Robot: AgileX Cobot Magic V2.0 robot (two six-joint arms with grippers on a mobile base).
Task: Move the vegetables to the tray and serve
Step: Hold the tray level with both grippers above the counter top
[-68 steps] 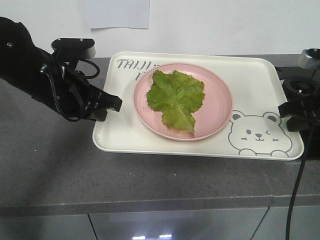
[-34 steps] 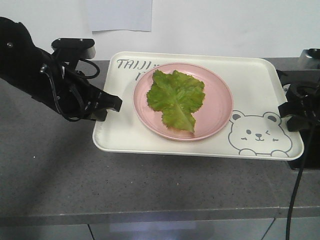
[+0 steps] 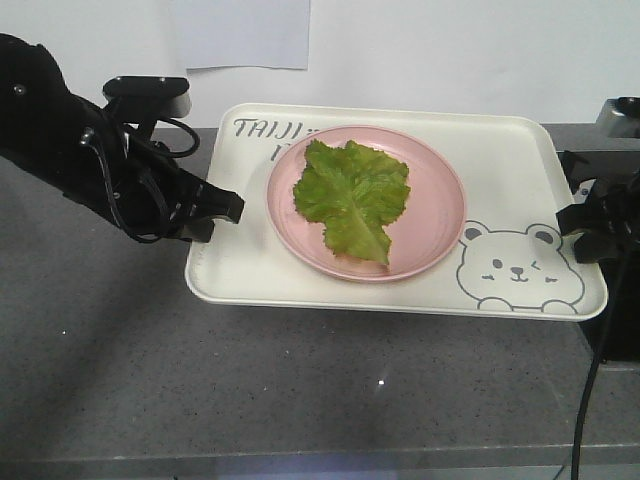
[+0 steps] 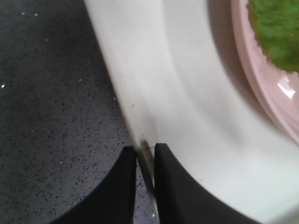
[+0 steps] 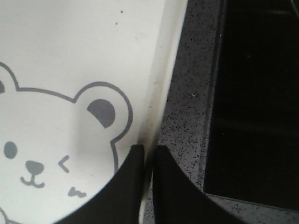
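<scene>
My left gripper (image 4: 145, 161) is clamped on the tray's (image 3: 520, 160) rim: one finger (image 4: 122, 186) sits outside over the grey counter (image 3: 300, 390), the other inside on the cream floor, with the thin edge pinched between them. My right gripper (image 5: 147, 163) is closed the same way on the opposite rim, its inner finger (image 5: 126, 186) lying over the printed bear (image 3: 520, 268), its outer one over the speckled counter beside a black panel (image 5: 254, 98). The front view confirms both grips at the tray's two short sides. Between my two grippers, a pink plate (image 3: 440, 215) rests on the tray floor, nearer my left fingers than my right. The lettuce (image 3: 352, 195) lies flat on that plate, within its rim, not touching the tray. Whether the tray is off the counter, I cannot tell.
</scene>
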